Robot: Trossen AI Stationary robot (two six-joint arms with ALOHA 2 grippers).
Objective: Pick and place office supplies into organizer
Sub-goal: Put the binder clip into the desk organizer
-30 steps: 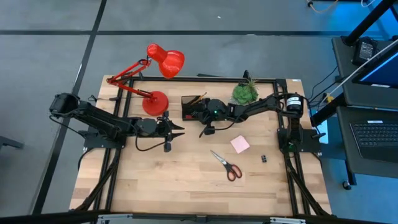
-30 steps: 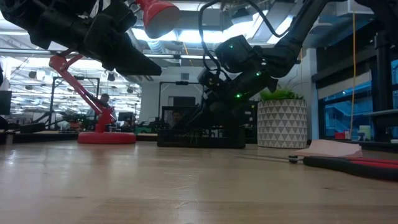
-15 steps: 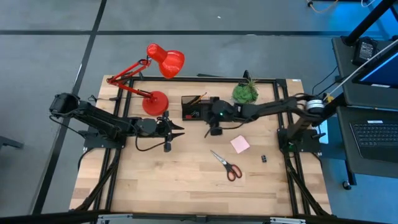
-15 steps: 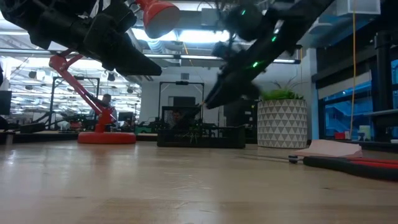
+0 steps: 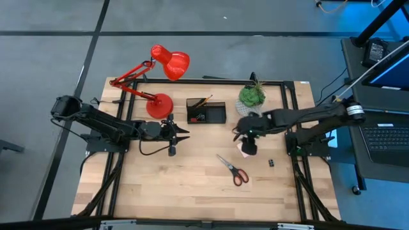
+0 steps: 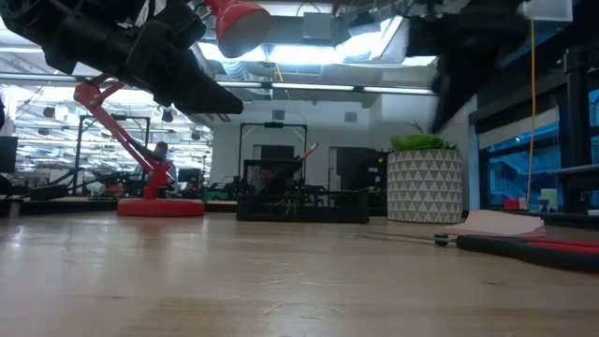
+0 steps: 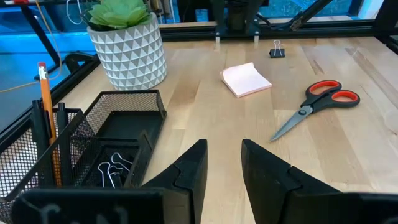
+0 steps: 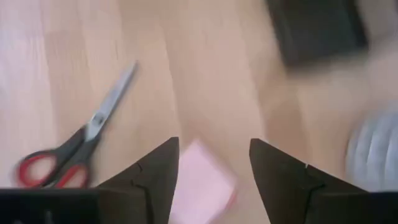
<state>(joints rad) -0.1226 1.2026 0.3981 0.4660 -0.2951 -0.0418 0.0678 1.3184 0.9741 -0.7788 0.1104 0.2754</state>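
Observation:
The black mesh organizer [image 5: 206, 111] stands at the table's far middle, with an orange pencil [image 7: 46, 118] upright in its taller section and black clips [image 7: 112, 171] in a low compartment. A pink sticky-note pad [image 8: 202, 180] lies flat on the table, mostly hidden in the high view by my right arm. My right gripper [image 8: 214, 168] hovers open above the pad, one finger on either side and apart from it. Red-handled scissors [image 5: 233, 170] and a small black clip [image 5: 271, 163] lie nearer the front. My left gripper [image 7: 224, 168] waits left of the organizer, open by a narrow gap with nothing in it.
A red desk lamp [image 5: 160, 102] stands left of the organizer. A green plant in a white patterned pot [image 5: 252, 96] stands to the organizer's right, close behind my right arm. Bare wood [image 5: 166, 185] stretches across the table's near half.
My right gripper has drawn back from over the organizer toward the table's right and near edges. It has risen in the low view and now stands above the pink pad. The pencil, which the arm hid before, shows in the organizer.

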